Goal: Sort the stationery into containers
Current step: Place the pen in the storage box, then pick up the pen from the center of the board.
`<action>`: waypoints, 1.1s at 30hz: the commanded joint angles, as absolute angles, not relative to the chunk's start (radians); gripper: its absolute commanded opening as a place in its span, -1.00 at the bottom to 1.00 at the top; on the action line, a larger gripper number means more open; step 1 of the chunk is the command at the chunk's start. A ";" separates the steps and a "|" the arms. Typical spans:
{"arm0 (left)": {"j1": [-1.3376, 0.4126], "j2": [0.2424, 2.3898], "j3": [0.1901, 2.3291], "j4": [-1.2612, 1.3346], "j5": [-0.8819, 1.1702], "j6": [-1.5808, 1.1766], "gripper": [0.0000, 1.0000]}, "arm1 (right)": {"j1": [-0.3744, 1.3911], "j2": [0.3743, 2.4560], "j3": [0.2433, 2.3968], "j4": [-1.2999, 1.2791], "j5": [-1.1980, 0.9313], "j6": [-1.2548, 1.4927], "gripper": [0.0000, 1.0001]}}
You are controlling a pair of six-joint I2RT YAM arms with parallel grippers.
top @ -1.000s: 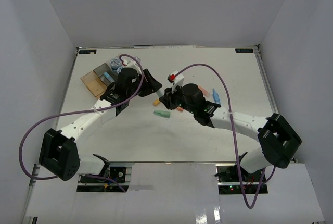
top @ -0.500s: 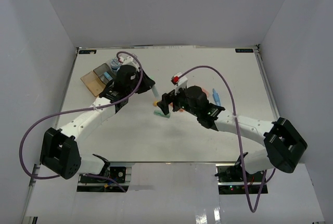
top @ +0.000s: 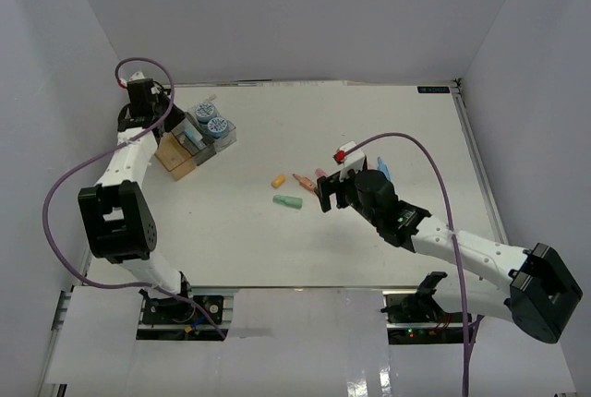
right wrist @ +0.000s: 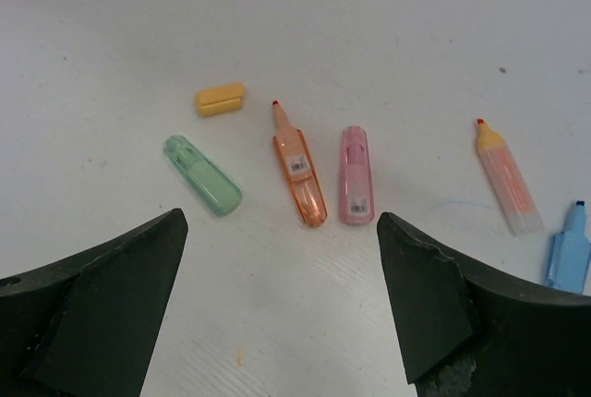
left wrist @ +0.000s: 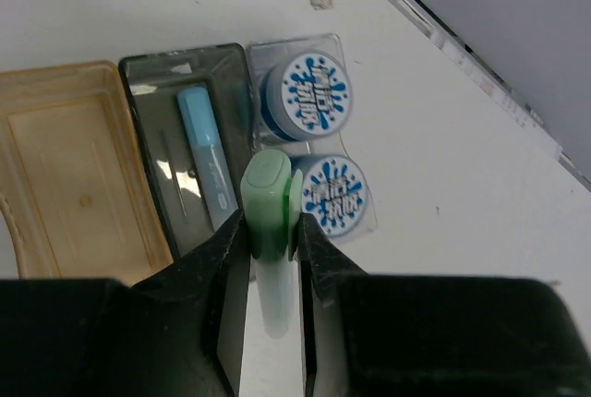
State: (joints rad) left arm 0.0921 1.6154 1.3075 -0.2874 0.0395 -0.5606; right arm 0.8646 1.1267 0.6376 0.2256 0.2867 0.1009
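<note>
At the counter's (top: 369, 120) far-left corner, the left gripper (left wrist: 270, 229) clamps a green marker (left wrist: 267, 185) over the joined bins (left wrist: 74, 175); a blue marker (left wrist: 205, 152) lies in the grey bin (left wrist: 152, 157). Mid-counter, the right gripper (right wrist: 280, 235) hangs spread wide above a loose mint marker (right wrist: 203, 187), orange marker (right wrist: 300, 180) and pink marker (right wrist: 355, 175).

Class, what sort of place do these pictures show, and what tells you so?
Probably a robotics lab test cell: a white table boxed in by plain white walls, two cabled robot arms bolted at its edge, and highlighters laid out near small bins.
</note>
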 commanded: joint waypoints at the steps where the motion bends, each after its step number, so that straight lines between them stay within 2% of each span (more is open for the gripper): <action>1: 0.130 1.698 1.400 -0.331 0.115 -0.531 -0.63 | 0.861 1.075 0.601 0.221 0.328 0.071 0.80; 6: 0.156 1.866 1.532 -0.363 0.129 -0.528 -0.49 | 0.853 1.057 0.581 0.195 0.365 0.066 0.80; 13: 0.176 1.939 1.565 -0.396 0.144 -0.538 0.27 | 0.815 1.066 0.598 0.183 0.368 0.054 0.81; 18: 0.181 1.911 1.551 -0.400 0.175 -0.541 0.54 | 0.764 1.130 0.644 0.157 0.348 0.063 0.86; 25: 0.179 1.682 1.430 -0.411 0.313 -0.512 0.92 | 0.540 1.319 0.808 0.072 0.196 0.072 1.00; 26: 0.178 1.604 1.402 -0.411 0.331 -0.506 0.96 | 0.488 1.371 0.828 0.063 0.175 0.061 0.87; 33: 0.094 1.257 1.007 -0.306 0.341 -0.454 0.96 | 0.368 1.593 0.995 0.002 0.051 -0.044 0.64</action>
State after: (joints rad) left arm 0.1310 1.3476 1.1324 -0.3470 0.3054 -0.4942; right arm 0.3973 1.5414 0.9249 0.0402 0.1379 0.0162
